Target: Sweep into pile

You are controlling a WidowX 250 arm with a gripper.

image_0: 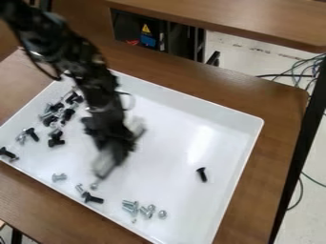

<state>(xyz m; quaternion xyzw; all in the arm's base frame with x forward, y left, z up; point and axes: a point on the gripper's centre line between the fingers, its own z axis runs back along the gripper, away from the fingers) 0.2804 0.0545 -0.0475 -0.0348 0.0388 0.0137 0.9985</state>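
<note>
Item: one robot arm, black, entering from the view's upper left and slanting down over the tray.

Item: one black gripper, over the tray's middle-left part, blurred. How far open it is cannot be told, nor whether it has hold of anything; a pale grey shape at its lower end is perhaps a held piece, perhaps part of the gripper itself.

Item: one white tray, rimmed, beneath the gripper and extending around it on all sides.

Contents, loose screws in black and silver:
- Mixed lot, up and left of the gripper, closely gathered, some pieces overlapping.
- One black screw beside silver hardware, left of the gripper; black pieces between these and it.
- One black screw, far left, near the tray's rim.
- Silver pieces, below and left.
- One small silver piece, just below the pale shape; near it, a silver screw and a black screw.
- Silver group, below and slightly right.
- One black screw, right and somewhat lower, well apart from the others.

Support: brown wooden table.
</note>
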